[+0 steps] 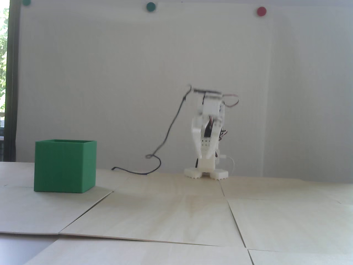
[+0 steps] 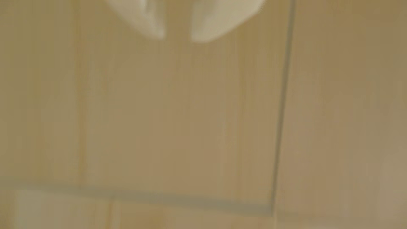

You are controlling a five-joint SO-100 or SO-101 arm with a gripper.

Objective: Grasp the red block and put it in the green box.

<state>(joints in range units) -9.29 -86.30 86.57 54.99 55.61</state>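
Pointing down over bare wood, the hand (image 2: 177, 38) gapes slightly, empty.

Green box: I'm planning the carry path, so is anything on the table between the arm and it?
Only a black cable trails near the wall between the arm and the green box; the boards in front are bare. The red block appears in neither view.

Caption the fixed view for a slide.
Folded white arm at the table's far edge, green box standing to its left; no red block in sight.
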